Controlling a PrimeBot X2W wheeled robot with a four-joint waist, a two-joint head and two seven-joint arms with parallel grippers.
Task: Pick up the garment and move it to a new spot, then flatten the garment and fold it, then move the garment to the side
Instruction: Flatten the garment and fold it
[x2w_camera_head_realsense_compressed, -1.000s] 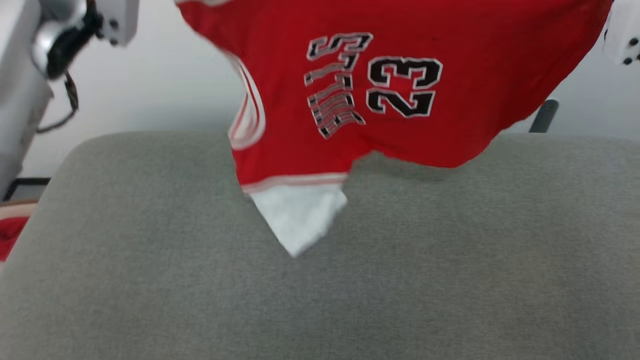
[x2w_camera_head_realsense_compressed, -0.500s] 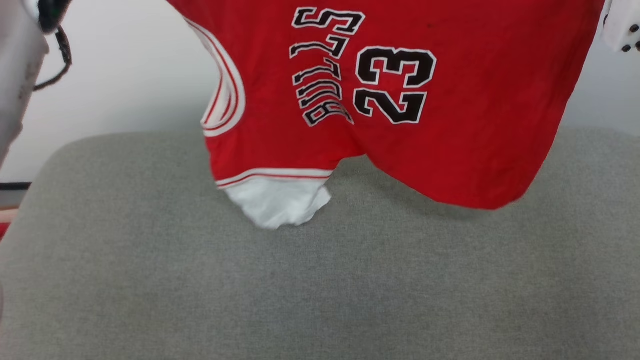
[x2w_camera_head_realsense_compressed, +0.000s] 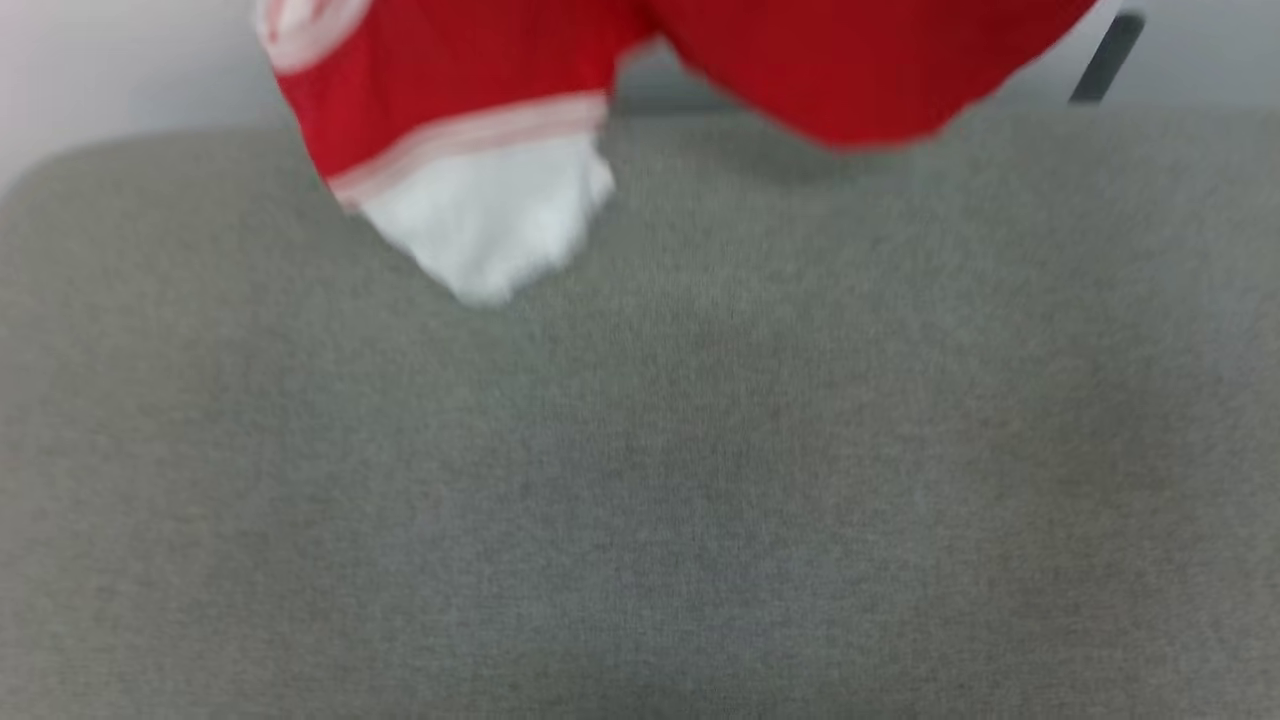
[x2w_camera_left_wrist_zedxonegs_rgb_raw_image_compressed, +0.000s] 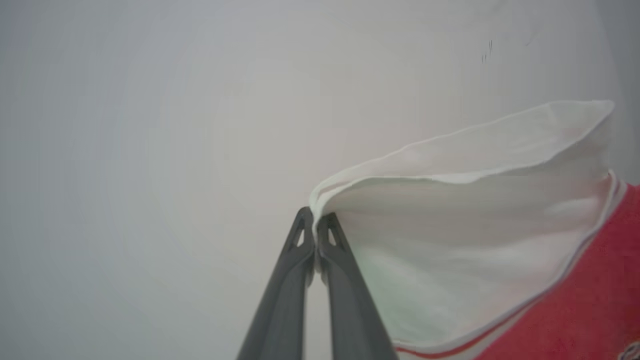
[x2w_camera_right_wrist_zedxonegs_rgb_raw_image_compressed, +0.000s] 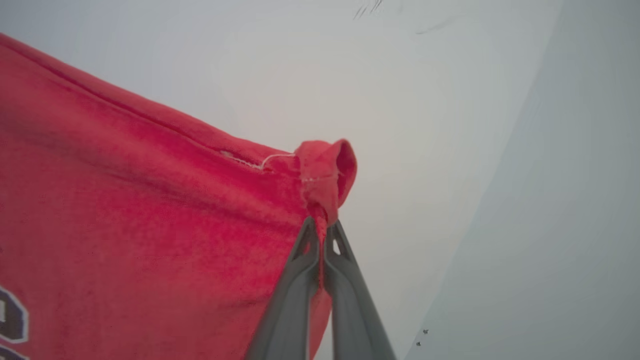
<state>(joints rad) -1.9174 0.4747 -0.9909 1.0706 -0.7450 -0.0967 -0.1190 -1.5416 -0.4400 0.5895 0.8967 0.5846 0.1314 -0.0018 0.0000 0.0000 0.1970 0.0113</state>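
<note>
Left gripper (x2w_camera_left_wrist_zedxonegs_rgb_raw_image_compressed: 315, 220) jaws pinched tight on the edge of a white sleeve (x2w_camera_left_wrist_zedxonegs_rgb_raw_image_compressed: 450, 225) of the garment (x2w_camera_head_realsense_compressed: 820, 70), which hangs in the air over the far part of the grey padded surface (x2w_camera_head_realsense_compressed: 640, 450); head view blurred. There a hanging white sleeve (x2w_camera_head_realsense_compressed: 485, 225) dangles far left, tip just above or touching the surface, can't tell which, with the red body to its right. Right gripper (x2w_camera_right_wrist_zedxonegs_rgb_raw_image_compressed: 322, 227) jaws clamped on a bunched red corner of the garment.
</note>
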